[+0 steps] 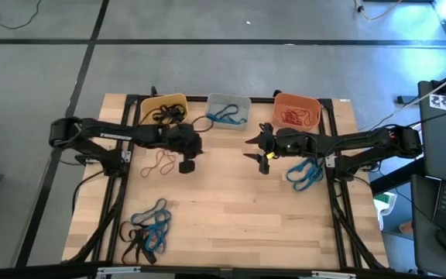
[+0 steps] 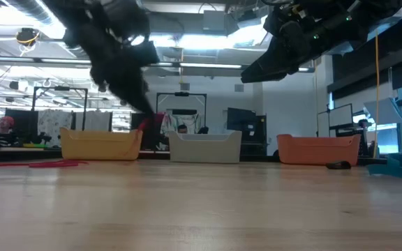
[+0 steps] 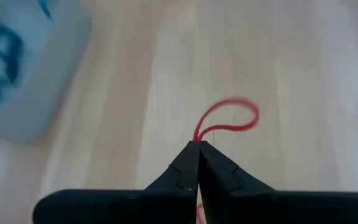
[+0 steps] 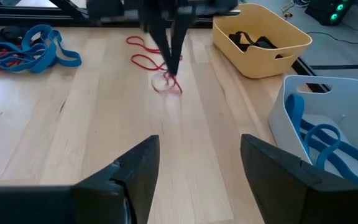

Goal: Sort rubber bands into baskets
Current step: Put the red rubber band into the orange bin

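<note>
left gripper (image 3: 197,148): pinching shut on a red rubber band (image 3: 227,118), its loop hanging just off the table
right gripper (image 4: 197,163): waiting wide apart, holding nothing
step: lifting a red band clear
next: probably carrying it to the middle for the right gripper to take
yellow basket (image 1: 163,108): holding black bands

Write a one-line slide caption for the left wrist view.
Left hand shut on a red rubber band, lifting its loop above the wooden table beside the pale grey basket.
</note>
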